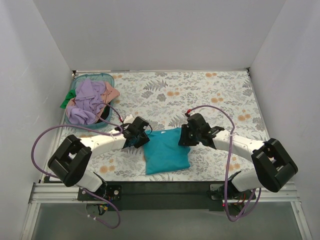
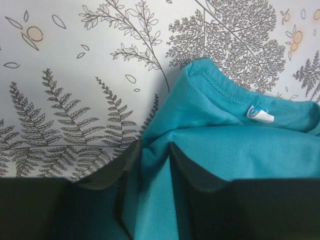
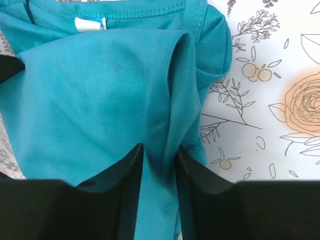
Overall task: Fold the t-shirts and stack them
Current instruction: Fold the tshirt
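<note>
A teal-blue t-shirt (image 1: 166, 151) lies folded on the floral table between the two arms. My left gripper (image 1: 140, 140) is closing on its far left corner; in the left wrist view cloth (image 2: 210, 125) bunches between the black fingers (image 2: 115, 170). My right gripper (image 1: 185, 137) is closing on the far right corner; a fold of the shirt (image 3: 100, 90) lies between its fingers (image 3: 200, 170). The white neck label (image 2: 260, 114) shows, also in the right wrist view (image 3: 90, 23). Lavender (image 1: 86, 102), salmon-pink (image 1: 111, 93) and green (image 1: 65, 103) t-shirts lie heaped at the far left.
A teal plastic basket (image 1: 106, 77) holds the heap of shirts at the table's far left corner. White walls close in the table on three sides. A black rail (image 1: 165, 189) runs along the near edge.
</note>
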